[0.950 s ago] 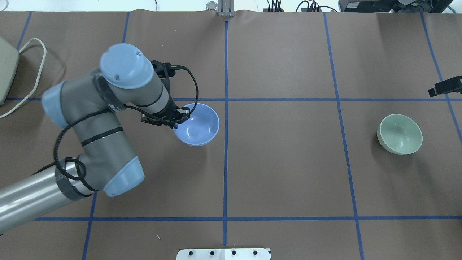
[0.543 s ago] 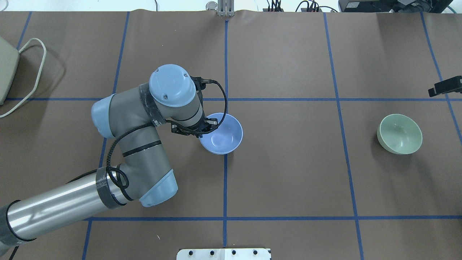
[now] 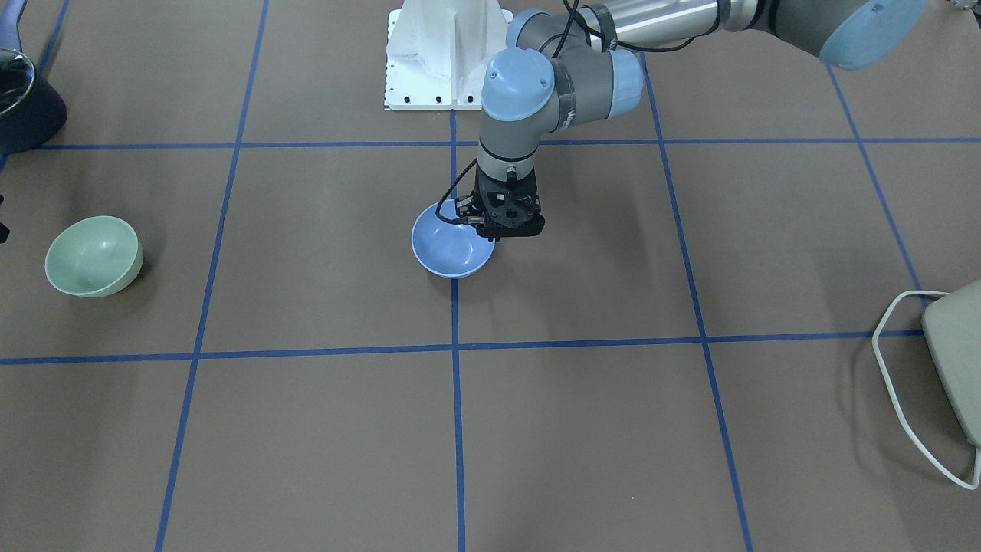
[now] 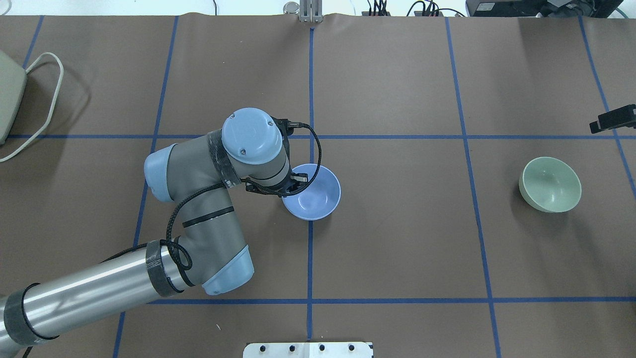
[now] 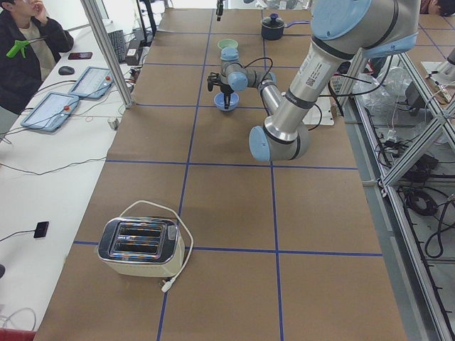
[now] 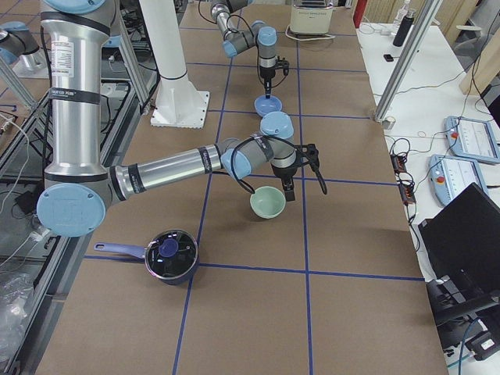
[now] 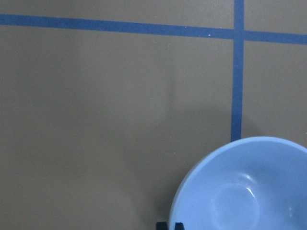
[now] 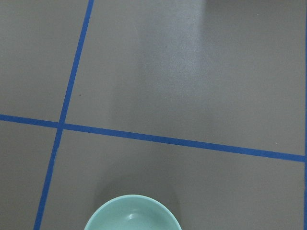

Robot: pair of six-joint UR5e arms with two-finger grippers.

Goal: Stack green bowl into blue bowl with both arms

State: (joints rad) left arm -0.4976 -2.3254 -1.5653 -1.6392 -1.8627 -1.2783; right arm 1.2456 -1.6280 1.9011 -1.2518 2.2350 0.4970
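My left gripper [image 4: 297, 180] is shut on the near-left rim of the blue bowl [image 4: 314, 193]. It holds the bowl upright, low over the table's central tape line. I cannot tell if the bowl touches the table. The front view shows the left gripper [image 3: 492, 230] and the blue bowl [image 3: 451, 249]. The left wrist view shows the blue bowl [image 7: 244, 187] at the bottom right. The green bowl [image 4: 550, 184] sits alone at the far right, and also shows in the right wrist view [image 8: 132, 213]. The right gripper [image 6: 290, 190] hangs high above the table, near the green bowl [image 6: 267, 204]. I cannot tell whether the right gripper is open or shut.
A toaster [image 5: 141, 247] with a white cord stands at the table's left end. A dark pot [image 6: 170, 255] sits at the right end near the robot. The white stand base [image 3: 448, 54] is at the robot's side. An operator sits at the far side.
My left arm has carried the blue bowl to the right and a little toward the robot, onto the centre line. The green bowl has not moved.
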